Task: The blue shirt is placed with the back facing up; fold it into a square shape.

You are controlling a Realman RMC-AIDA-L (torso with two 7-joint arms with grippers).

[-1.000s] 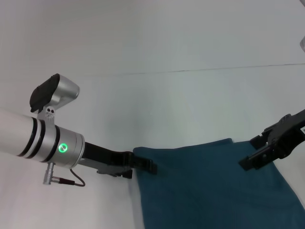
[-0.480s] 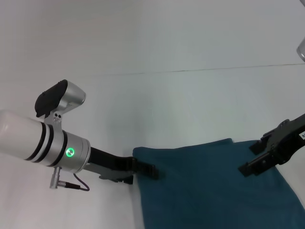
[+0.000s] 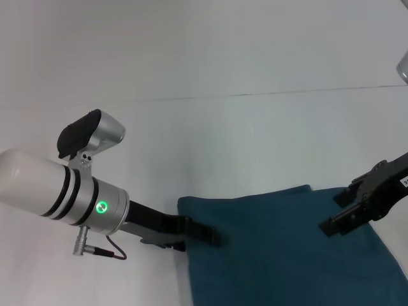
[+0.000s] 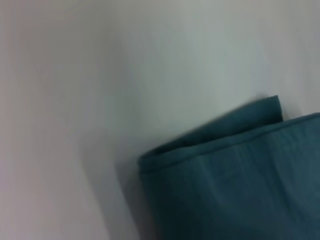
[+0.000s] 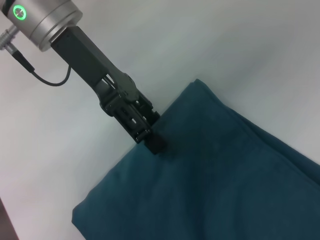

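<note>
Free room and obstacles. The white table (image 3: 210,57) lies bare beyond the blue shirt (image 3: 280,255), giving my grippers open passage there. My left gripper (image 3: 207,234) sits low on the shirt's left edge, its arm blocking the near-left approach. My right gripper (image 3: 338,224) stands over the shirt's right edge, leaving the cloth between them clear.
</note>
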